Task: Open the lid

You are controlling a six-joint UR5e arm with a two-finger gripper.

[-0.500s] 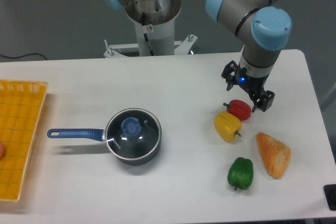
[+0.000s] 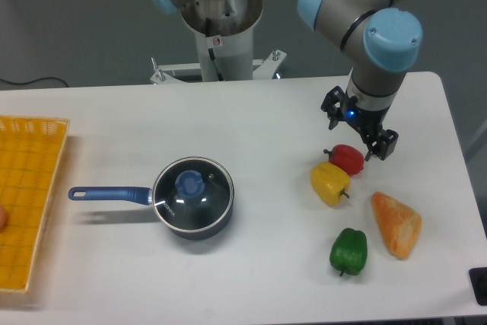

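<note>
Round clear glass lid with thin metal rim and blue centre knob (image 2: 192, 193): seated flat on the dark blue saucepan with long blue handle (image 2: 114, 194), knob facing straight up. Lid is round, so no long axis of its own; the pan's long axis runs along the handle, which points away from the claw, toward the yellow mesh basket (image 2: 27, 203) at the far table edge.

Claw (image 2: 360, 128): well apart from the lid, hanging over the white table (image 2: 251, 127) with its two fingers spread wide and nothing between them. One fingertip looks just beside the red bell pepper (image 2: 348, 158); cannot tell whether it touches.

Around the claw: yellow bell pepper (image 2: 329, 183) touching the red one on its near side; green bell pepper (image 2: 348, 250) and an orange-brown wedge of bread (image 2: 396, 224) nearer the camera, each apart from the rest.

Between claw and lid: only bare table surface. The peppers lie below the claw, off the line to the pan.
</note>
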